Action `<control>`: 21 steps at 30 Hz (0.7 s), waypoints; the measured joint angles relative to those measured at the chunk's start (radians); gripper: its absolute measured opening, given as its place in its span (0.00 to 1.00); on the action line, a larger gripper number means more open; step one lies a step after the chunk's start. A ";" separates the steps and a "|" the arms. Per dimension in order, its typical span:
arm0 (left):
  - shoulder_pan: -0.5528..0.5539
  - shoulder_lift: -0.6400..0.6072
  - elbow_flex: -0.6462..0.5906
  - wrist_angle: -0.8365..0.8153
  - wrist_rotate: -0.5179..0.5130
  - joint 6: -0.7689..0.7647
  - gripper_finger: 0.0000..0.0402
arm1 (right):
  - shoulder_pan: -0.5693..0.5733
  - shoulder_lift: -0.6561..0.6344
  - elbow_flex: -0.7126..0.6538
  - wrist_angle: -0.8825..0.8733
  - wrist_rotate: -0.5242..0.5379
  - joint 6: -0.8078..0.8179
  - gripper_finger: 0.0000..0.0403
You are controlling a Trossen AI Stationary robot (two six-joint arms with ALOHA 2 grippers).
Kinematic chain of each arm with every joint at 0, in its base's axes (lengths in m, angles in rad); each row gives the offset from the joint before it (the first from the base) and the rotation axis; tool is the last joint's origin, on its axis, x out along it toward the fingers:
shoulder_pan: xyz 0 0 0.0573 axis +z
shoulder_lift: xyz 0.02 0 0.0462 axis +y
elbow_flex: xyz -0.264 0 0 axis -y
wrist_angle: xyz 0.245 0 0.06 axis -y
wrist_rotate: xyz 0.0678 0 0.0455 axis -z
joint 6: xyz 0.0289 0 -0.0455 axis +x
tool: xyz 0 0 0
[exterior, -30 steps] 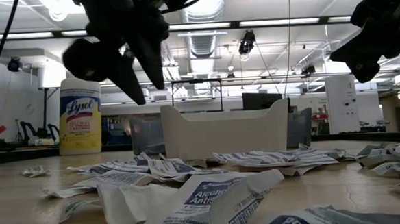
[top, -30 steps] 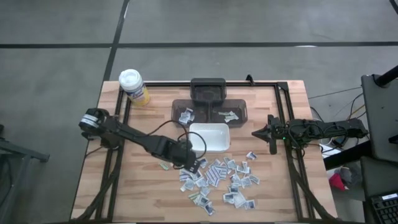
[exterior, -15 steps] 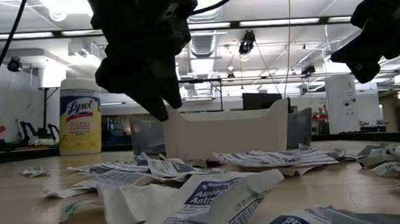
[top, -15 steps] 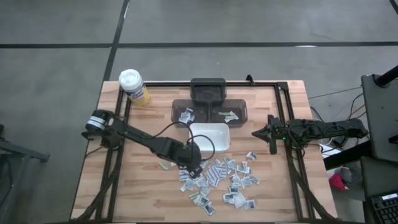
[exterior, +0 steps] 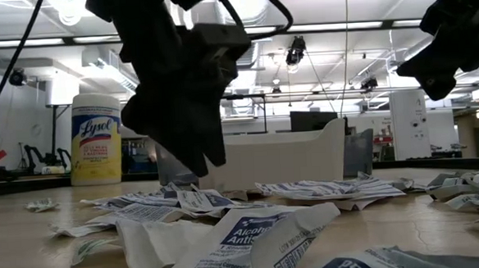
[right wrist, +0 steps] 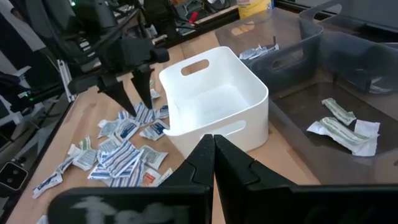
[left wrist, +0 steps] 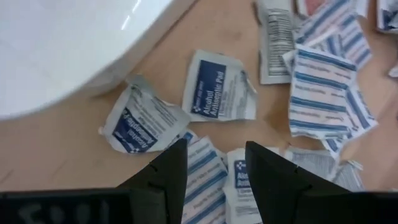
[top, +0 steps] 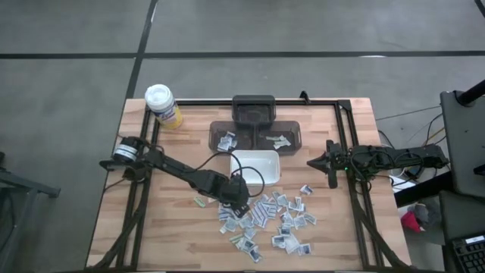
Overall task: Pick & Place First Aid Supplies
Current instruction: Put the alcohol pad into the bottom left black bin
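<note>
The first aid supplies (top: pixel 271 214) are small flat white and blue-printed packets, strewn in a pile on the wooden table near the front of the white tray (top: pixel 258 167). A few lie in the grey tray (top: pixel 292 135) behind it. My left gripper (top: pixel 240 203) hangs open, pointing steeply down, just over the pile's left edge. In the left wrist view its fingers (left wrist: pixel 171 171) stand over overlapping packets (left wrist: pixel 217 84) without holding any. My right gripper (top: pixel 312 162) waits shut at the table's right side, well above the tabletop (right wrist: pixel 213 146).
A yellow canister with a white lid (top: pixel 162 105) stands at the far left corner. A dark bin (top: pixel 253 110) sits behind the grey tray. A black rail frame (top: pixel 345 136) borders the work area. A single packet (top: pixel 200 202) lies left of the pile.
My left gripper has come down to just over the pile's left edge. Its wrist has rolled on the way. Its fingers stay open. The packets have not moved.
</note>
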 joint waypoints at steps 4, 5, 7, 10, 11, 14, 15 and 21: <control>0.002 0.006 0.000 0.000 -0.025 -0.013 0.38 | 0.000 0.000 0.000 -0.015 0.000 0.000 0.02; 0.003 0.008 0.000 0.000 -0.028 -0.020 0.38 | 0.000 0.000 0.000 -0.016 0.000 0.000 0.02; 0.004 0.012 0.000 -0.002 -0.036 -0.033 0.38 | 0.000 0.000 0.000 -0.016 0.000 0.000 0.02; 0.005 0.020 -0.001 -0.016 -0.038 -0.052 0.38 | 0.000 0.000 0.000 -0.016 0.000 0.000 0.02; 0.005 0.022 -0.003 -0.022 -0.038 -0.061 0.38 | 0.000 0.000 0.000 -0.016 0.000 0.000 0.02; 0.005 0.022 -0.013 -0.029 -0.038 -0.094 0.38 | 0.000 0.000 0.000 -0.016 0.000 0.000 0.02; 0.005 0.022 -0.015 -0.036 -0.038 -0.105 0.38 | 0.000 0.000 0.000 -0.016 0.000 0.000 0.02; 0.005 0.022 -0.015 -0.047 -0.059 -0.135 0.38 | 0.000 0.000 0.000 -0.016 0.000 0.000 0.02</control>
